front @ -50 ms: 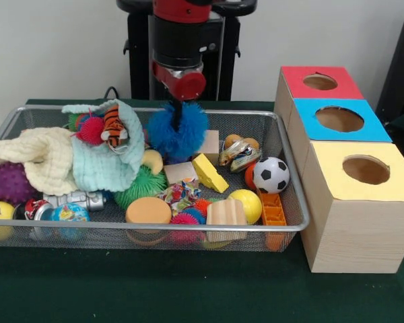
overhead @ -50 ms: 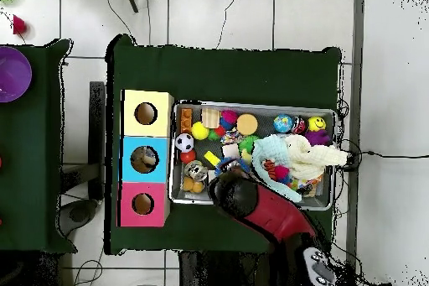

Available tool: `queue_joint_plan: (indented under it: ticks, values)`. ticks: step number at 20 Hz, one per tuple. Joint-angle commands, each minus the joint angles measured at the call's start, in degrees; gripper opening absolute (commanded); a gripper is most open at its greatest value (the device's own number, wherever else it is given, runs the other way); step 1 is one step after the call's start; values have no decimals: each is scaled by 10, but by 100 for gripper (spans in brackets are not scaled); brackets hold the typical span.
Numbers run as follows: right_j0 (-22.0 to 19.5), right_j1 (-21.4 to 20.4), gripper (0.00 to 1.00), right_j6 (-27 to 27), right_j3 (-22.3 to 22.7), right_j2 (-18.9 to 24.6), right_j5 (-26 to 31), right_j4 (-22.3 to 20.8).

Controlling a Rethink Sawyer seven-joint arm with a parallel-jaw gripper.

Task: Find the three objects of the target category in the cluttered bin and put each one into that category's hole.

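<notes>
Here, arm (front @ -50 ms: 180,40) vertical over bin (front @ -50 ms: 293,202), pincer (front @ -50 ms: 178,120) gripping blue pom-pom (front @ -50 ms: 177,132).

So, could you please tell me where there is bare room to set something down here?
Bare green table lies in front of the bin and boxes. Inside the bin only bare mesh at the back right corner, behind the soccer ball, and near the front, between the round wooden disc and the globe ball, is free. Elsewhere toys and cloths crowd it.
</notes>
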Motion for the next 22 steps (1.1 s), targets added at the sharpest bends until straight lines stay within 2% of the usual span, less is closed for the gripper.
queue_joint_plan:
  ticks: [1, 10, 15, 22]
  values:
    - [-19, -22, 0, -47, -57, 12, 49, -63]
    - [-23, -30, 0, -8, -47, 23, 59, -77]
    - [-33, -33, 0, 20, -25, 62, 54, -49]
    - [-8, -35, 0, 72, -4, 83, 35, -16]
